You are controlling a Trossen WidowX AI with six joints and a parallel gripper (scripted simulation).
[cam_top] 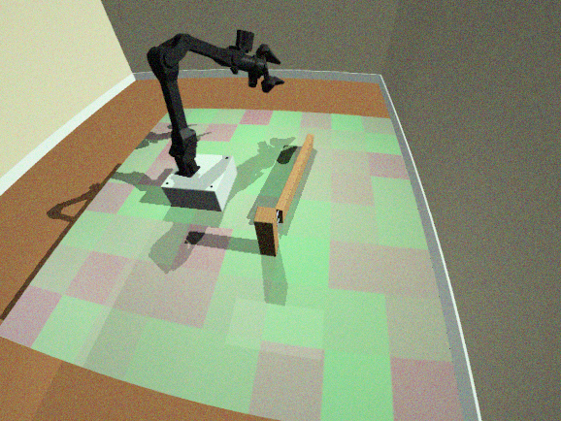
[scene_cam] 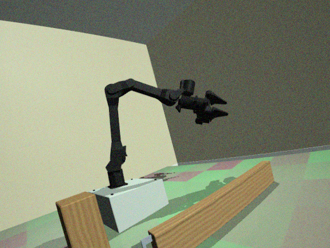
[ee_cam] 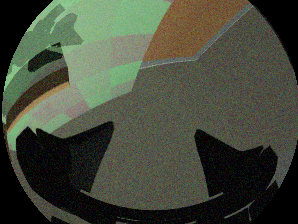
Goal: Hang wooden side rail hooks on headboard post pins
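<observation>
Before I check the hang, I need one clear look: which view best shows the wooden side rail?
The top view: the long brown wooden side rail shows end to end there. The exterior view shows its grain closely but cuts off its near lower corner; the wrist view catches only part, at the left edge.

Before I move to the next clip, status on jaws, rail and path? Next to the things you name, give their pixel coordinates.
Jaws [cam_top: 280, 72] [scene_cam: 227, 108] open, nothing held, up in the air. Wooden side rail [cam_top: 297, 175] [scene_cam: 217, 208] lying beside headboard post [cam_top: 266, 233] [scene_cam: 83, 220]. No obstruction seen between jaws and rail.
</observation>
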